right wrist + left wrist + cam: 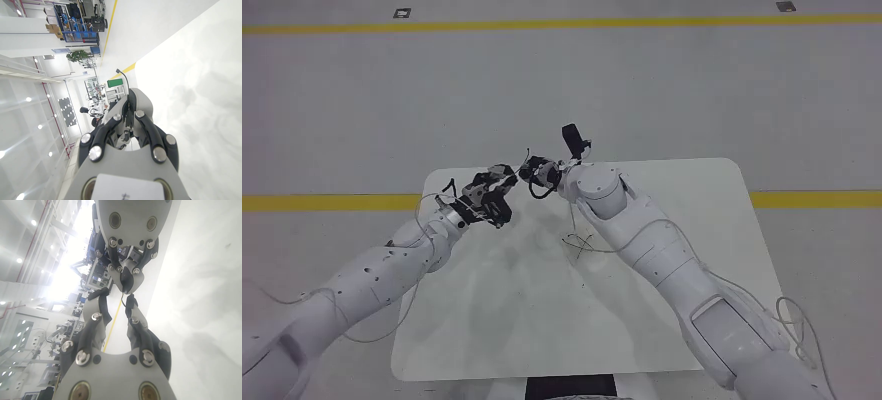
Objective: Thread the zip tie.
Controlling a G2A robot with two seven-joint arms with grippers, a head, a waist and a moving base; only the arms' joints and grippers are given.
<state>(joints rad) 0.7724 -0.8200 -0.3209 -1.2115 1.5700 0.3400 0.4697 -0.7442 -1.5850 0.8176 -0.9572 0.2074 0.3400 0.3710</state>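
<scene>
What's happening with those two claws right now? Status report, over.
Right claw shut on zip tie. Left claw open, facing it tip to tip above table. Tie's free end sits between left claw's fingers.

- We see the zip tie point(127, 81) as a plain black strip, just past the right claw point(130, 101).
- Both claws, the left claw point(115, 297) too, look pale grey, with black links, black textured pads and silver screws.
- Beneath the claws the table point(502, 320) is plain white.
- Beyond them a yellow line point(332, 202) crosses pale grey floor point(542, 90).
</scene>
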